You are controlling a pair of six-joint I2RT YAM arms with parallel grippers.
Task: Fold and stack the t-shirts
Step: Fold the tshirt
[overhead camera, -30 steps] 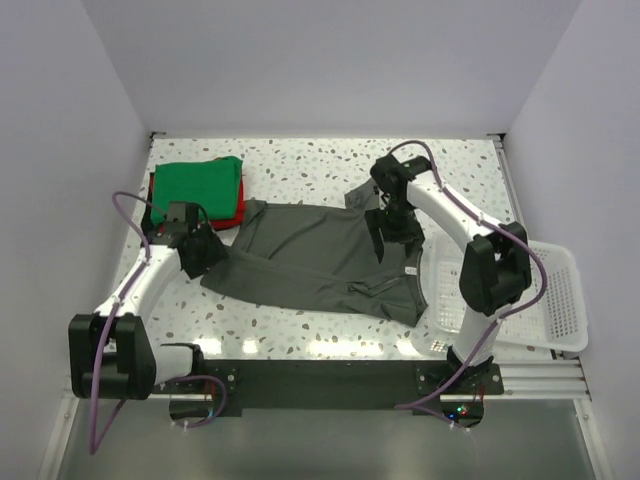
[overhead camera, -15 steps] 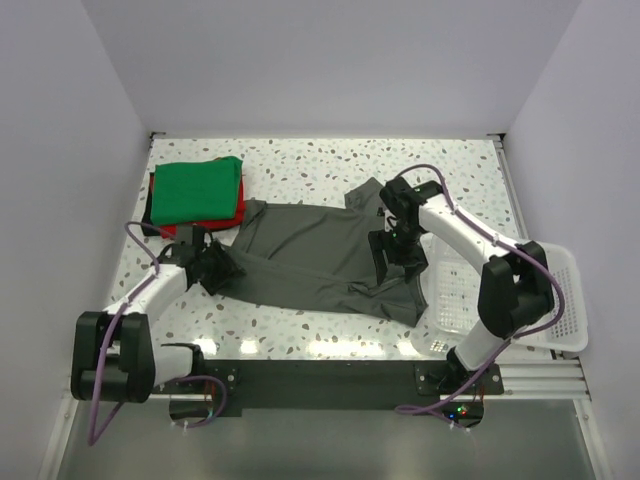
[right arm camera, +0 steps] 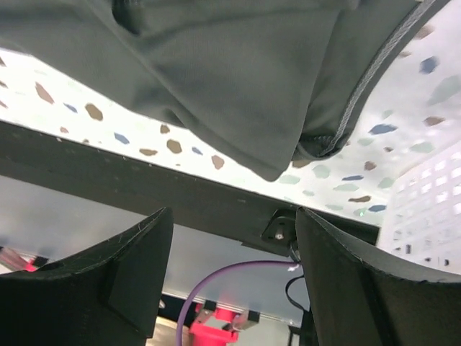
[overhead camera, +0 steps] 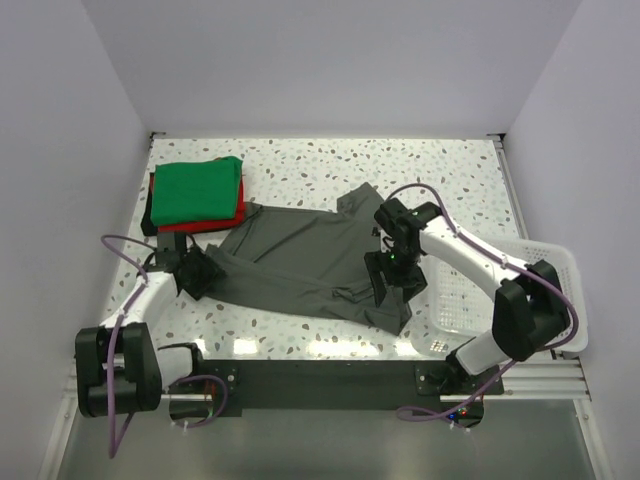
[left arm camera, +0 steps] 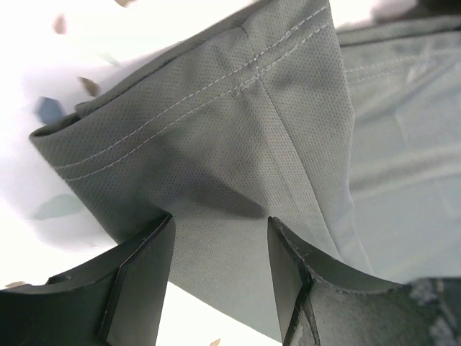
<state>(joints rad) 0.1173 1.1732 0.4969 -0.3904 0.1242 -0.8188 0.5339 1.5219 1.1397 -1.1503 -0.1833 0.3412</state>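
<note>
As left arm [overhead camera: 150, 293] crouches, jaws astride t-shirt [overhead camera: 300, 265]

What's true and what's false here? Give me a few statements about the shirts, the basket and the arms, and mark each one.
1. The green shirt lies on top of the red shirt. True.
2. The grey shirt is folded into a neat rectangle. False: it lies spread out and rumpled.
3. The white basket stands on the left. False: it stands on the right.
4. The right gripper has its fingers apart. True.
</note>
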